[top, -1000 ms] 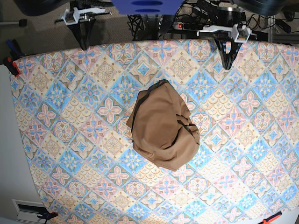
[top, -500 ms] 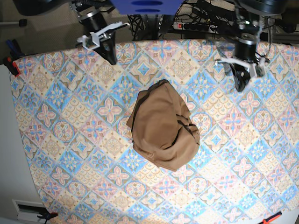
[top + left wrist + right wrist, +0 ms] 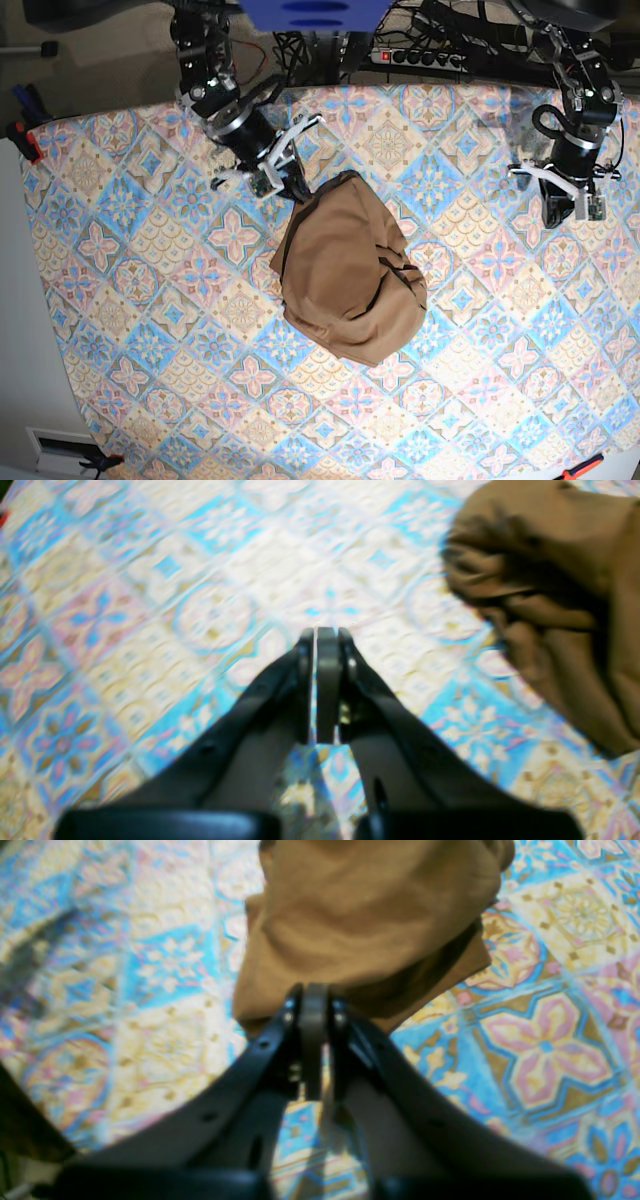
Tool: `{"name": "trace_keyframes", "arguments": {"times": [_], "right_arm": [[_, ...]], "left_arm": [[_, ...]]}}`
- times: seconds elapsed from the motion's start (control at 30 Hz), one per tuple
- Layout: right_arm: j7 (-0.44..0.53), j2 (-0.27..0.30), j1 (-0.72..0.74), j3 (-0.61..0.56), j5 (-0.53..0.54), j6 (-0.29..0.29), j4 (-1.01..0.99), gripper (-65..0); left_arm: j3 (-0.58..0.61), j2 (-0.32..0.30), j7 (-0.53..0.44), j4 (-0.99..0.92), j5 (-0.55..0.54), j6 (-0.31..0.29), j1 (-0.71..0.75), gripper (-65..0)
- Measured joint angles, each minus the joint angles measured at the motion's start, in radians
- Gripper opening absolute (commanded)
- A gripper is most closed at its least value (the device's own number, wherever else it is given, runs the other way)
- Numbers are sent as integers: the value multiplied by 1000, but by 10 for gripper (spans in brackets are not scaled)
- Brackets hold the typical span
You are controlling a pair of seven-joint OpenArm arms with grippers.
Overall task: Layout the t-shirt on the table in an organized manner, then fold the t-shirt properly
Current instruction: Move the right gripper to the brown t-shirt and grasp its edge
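My right end effector (image 3: 314,990), fingers pressed together on nothing, hangs at the near edge of the plain tan-brown soft cotton t-shirt (image 3: 350,272), crumpled in a rounded heap mid-worktop (image 3: 130,300) on the pastel diamond-tiled floral cloth. My left end effector (image 3: 320,635), clenched empty, hovers well apart. No readable writing shows.

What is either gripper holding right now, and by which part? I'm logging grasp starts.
Nothing is held. The right gripper hovers at the t-shirt edge, empty; the left gripper is shut over the bare table.
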Motion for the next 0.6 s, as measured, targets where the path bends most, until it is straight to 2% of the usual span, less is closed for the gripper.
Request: {"name": "trace_keyframes", "arguments": {"times": [0.07,0.17,0.27,0.37,0.5,0.6], "right_arm": [[-29,0,36,-4,-3,1,-1,-509],[-47,0,76,-4,-1,0,-1,-459],[-58,6,99,-4,-2,0,-1,-454],[-62,6,141,-2,-2,0,-3,-454],[-61,6,209,0,5,0,-5,-449],[-61,7,250,0,5,1,-5,-409]], "left_arm": [[-2,6,0,-9,0,-1,0,-650],[-6,58,0,-26,5,0,0,-650],[-2,87,-4,-28,85,-9,19,-650],[-3,145,-2,-28,182,-1,19,-650],[-1,164,-5,-28,219,-8,14,-650],[-4,159,-8,-28,224,-7,16,-650]]}}
